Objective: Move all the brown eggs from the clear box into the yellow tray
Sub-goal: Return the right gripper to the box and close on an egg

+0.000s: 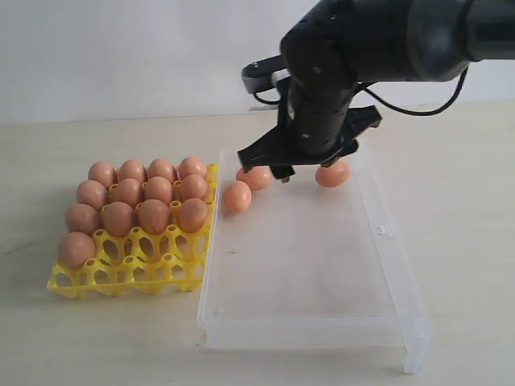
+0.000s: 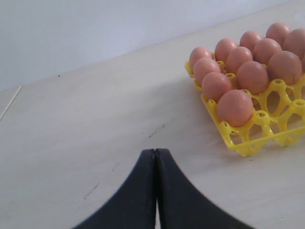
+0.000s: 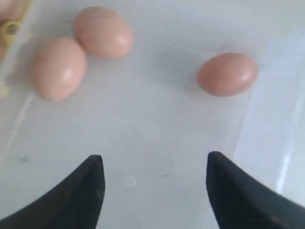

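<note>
Right gripper is spread wide with nothing between the jaws, hanging over the far end of the clear box, a large shallow transparent plastic box with low walls on the pale worktop. Three brown eggs, smooth orange-brown ovals, lie loose on the box floor below it. The lone egg sits close to the side wall away from the tray; the pair lies touching or nearly so, by the tray-side wall. The yellow tray, bright plastic with a cup grid, sits just beside the box. It holds thirteen eggs: three rows full, one egg in the near row, three near cups open. Left gripper is closed and empty over bare worktop near the tray. Step in hand, as I read it: reaching for the next egg, task mostly done. No egg sits between the jaws yet, so the next move needs a sideways shift over one egg, a descent to straddle it and a gentle close. The wall crowds the lone egg, and the pair risks a nudged neighbour.
</note>
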Controlling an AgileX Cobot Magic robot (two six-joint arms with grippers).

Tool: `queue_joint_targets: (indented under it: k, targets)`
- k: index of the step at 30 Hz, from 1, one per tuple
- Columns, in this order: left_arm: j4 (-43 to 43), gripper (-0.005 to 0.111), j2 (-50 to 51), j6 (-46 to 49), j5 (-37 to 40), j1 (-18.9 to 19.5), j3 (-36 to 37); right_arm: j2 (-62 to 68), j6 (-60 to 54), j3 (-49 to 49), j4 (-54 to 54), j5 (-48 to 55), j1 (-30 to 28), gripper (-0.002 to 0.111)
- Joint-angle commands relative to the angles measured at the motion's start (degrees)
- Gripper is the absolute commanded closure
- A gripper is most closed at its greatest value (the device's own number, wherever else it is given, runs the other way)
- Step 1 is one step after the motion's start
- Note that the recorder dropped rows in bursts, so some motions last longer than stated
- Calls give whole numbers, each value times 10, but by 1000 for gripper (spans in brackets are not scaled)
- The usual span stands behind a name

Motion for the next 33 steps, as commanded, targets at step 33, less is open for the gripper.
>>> queue_joint_targets:
  k: [33]
  targets:
    - [0,107,-3,-2,-4,-1,-2,114,-120,0,342,-303,-48,53]
